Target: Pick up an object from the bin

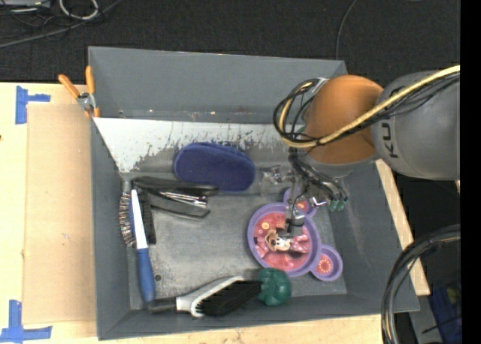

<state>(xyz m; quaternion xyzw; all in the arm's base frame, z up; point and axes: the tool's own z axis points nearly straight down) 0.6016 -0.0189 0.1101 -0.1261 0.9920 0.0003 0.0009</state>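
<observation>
Camera view, looking down into the grey metal bin (210, 87): my jaws hang low over its near-right part, above the far half of a round pink plastic plate with a purple rim and small mouse ears (264, 254), a cartoon mouse printed at its centre. Whether my jaws stand wide or narrow, and whether they touch the plate, I cannot tell. My orange wrist cover (338, 121) sits above them, toward the far right.

Just near of the plate lies a lumpy green rubbery toy (275, 288), touching a black-bristled brush with a white handle (218, 299) that runs left along the near wall. A dark blue oval fabric pouch (214, 166) rests by the far wall, left of my jaws. Near it lies a black stapler (176, 196). By the left wall, lies a brush with a blue-and-white handle.
</observation>
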